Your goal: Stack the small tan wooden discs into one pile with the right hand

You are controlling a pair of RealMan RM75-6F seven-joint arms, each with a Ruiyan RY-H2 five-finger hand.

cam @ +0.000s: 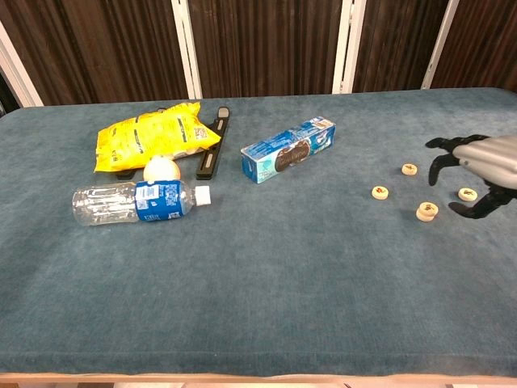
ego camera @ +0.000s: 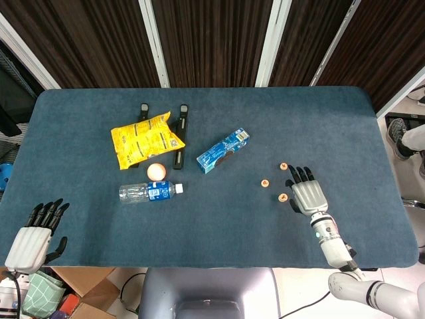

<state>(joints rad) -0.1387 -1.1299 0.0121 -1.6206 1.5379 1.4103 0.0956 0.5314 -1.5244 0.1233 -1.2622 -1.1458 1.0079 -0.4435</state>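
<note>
Right robot hand (ego camera: 307,195) hovers low over the right side of the bench (ego camera: 232,219), palm down, fingers spread and arched, holding nothing. Chest view shows the fingertips curving down around the disc cluster, not yet closed on any.

Discs: five visible in chest view, three lying flat and apart, two stacked. Far disc (cam: 409,169), left disc (cam: 380,192), near stack (cam: 426,211), and a fifth disc (cam: 468,194) under the arched fingers. Head view shows only the first three of these; the fifth disc is likely hidden under the palm. Judgement: the hand is positioned over the fifth disc to pick it next, being nearest.

Left robot hand (ego camera: 36,229) rests off the bench's near left corner, fingers apart, empty; it is parked since the task is right-hand only.

Clutter, well apart to the left: chip bag (ego camera: 146,139), bottle (ego camera: 149,192), ball (ego camera: 156,171), blue box (ego camera: 223,151). No obstruction to stacking.

Progress: pile started, two discs high.
</note>
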